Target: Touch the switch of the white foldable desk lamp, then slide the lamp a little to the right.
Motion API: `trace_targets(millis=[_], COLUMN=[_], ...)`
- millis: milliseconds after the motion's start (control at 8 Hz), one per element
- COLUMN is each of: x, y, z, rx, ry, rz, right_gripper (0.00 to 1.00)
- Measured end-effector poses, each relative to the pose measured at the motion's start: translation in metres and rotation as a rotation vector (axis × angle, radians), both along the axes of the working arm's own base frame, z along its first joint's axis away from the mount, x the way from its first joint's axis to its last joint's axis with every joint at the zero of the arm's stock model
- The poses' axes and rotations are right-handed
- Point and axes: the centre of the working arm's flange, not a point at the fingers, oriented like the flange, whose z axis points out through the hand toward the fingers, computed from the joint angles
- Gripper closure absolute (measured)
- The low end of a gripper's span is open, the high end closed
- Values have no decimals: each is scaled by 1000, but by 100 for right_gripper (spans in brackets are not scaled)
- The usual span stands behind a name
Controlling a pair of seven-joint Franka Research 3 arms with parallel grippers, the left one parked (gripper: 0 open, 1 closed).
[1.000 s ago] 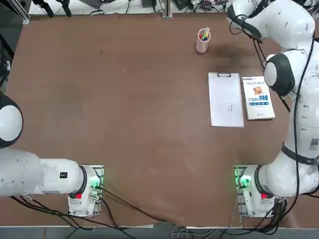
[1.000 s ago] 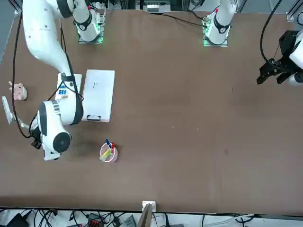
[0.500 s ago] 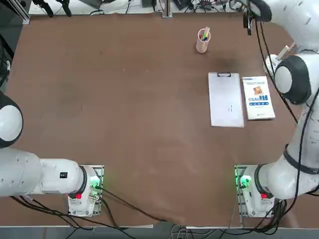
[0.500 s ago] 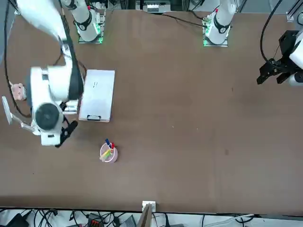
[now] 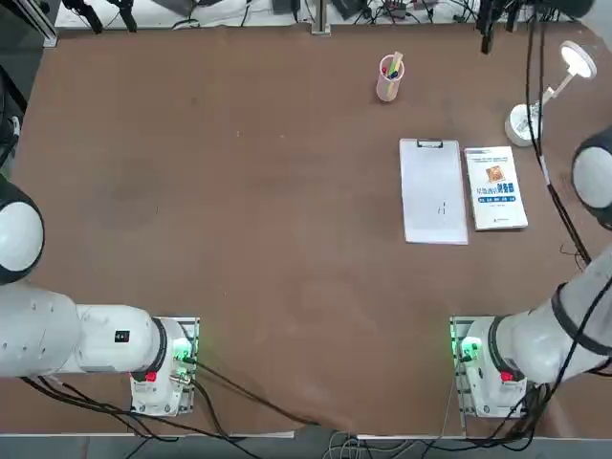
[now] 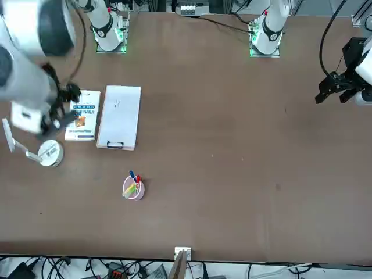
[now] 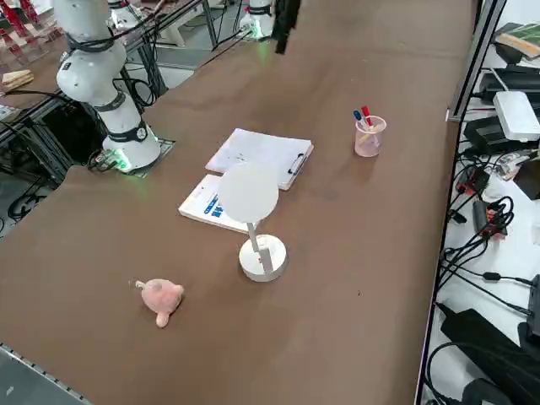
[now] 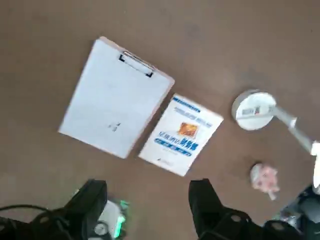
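High over the table's right side, the right gripper (image 8: 147, 200) hangs with its fingers spread wide and nothing between them, looking down on the white clipboard (image 8: 115, 97) and the blue-and-white booklet (image 8: 181, 134); just beyond the booklet the white foldable desk lamp (image 7: 262, 257) stands on its round base, thin stem slanting up to a disc head, well apart from the gripper. Its rise fits a retreat from the lamp, not an approach to the switch; I judge the arm should travel slowly, clear of the overhanging head, since so light a base would likely tip at a glancing knock.
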Motion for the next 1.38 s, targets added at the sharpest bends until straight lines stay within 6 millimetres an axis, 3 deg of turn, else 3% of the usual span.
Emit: trace_targets(millis=[375, 500, 625, 1125, 1375], x=[-74, -88, -90, -43, -35], y=[-13, -17, -21, -40, -47], z=[67, 84, 96, 89, 90], rx=[53, 66, 81, 103, 115], ry=[-103, -164, -219, -301, -324], rz=[-204, -256, -288, -395, -444], right_gripper=[0, 0, 0, 0, 0])
